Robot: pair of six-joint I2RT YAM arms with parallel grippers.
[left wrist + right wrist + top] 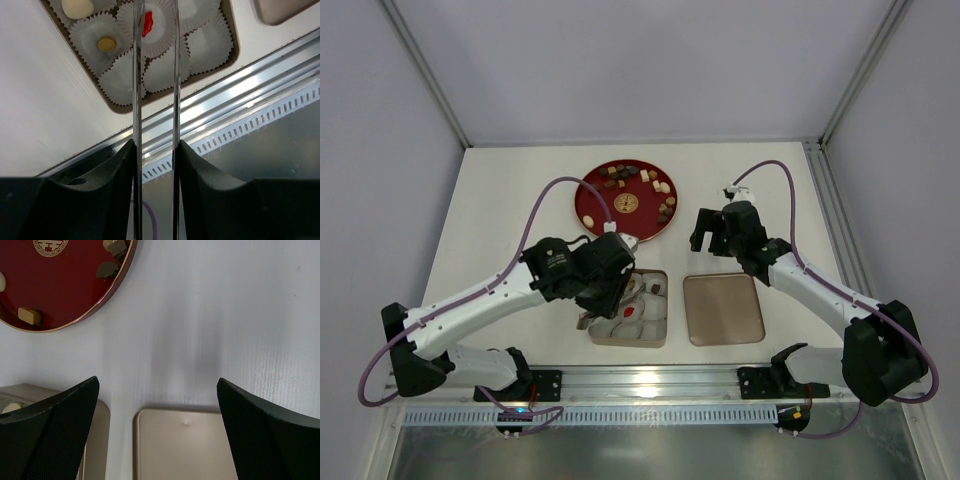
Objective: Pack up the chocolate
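Chocolate pieces [642,178] in brown, tan and cream lie scattered on the red plate [590,205]. My left gripper [623,298] hangs over the tan box [658,338] of white paper cups. In the left wrist view its two thin blades [138,75] stand slightly apart, open, over a cup with a red chocolate [146,24] lying loose beside the left blade. A cream piece [77,7] and a round tan piece [106,44] sit in neighbouring cups. My right gripper [713,232] [157,381] is wide open and empty above the bare table, between the plate [60,295] and the lid [185,445].
The flat tan lid [723,308] lies right of the box. A metal rail [650,382] runs along the near edge. The plate has a gold emblem [624,204] at its centre. Pale walls enclose the table on three sides.
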